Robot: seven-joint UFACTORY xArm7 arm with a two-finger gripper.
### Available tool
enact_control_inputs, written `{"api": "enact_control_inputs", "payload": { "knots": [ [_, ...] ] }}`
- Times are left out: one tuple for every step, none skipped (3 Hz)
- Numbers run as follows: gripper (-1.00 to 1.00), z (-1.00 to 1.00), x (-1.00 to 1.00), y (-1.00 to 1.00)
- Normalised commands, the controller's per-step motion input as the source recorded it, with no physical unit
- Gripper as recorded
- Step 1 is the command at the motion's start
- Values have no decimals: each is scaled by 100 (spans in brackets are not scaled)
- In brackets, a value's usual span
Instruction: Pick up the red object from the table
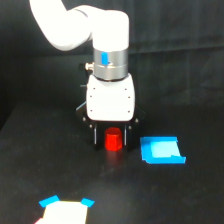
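The red object (113, 139) is a small bright red stubby block standing on the black table (30, 165). My gripper (112, 139) hangs straight down from the white arm and straddles it. One dark finger (95, 136) is to the exterior view's left of the block and the other to its right. Gaps show on both sides, so the jaws stand open around the block without touching it. A faint red reflection lies on the table just below the block.
A flat blue square piece (161, 150) lies on the table just to the exterior view's right of the gripper. A white object with blue corners (65, 210) sits at the bottom edge, left of centre.
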Motion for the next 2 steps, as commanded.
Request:
{"api": "enact_control_inputs", "payload": {
  "knots": [
    [100, -25, 15, 42],
    [65, -30, -13, -5]
  ]
}}
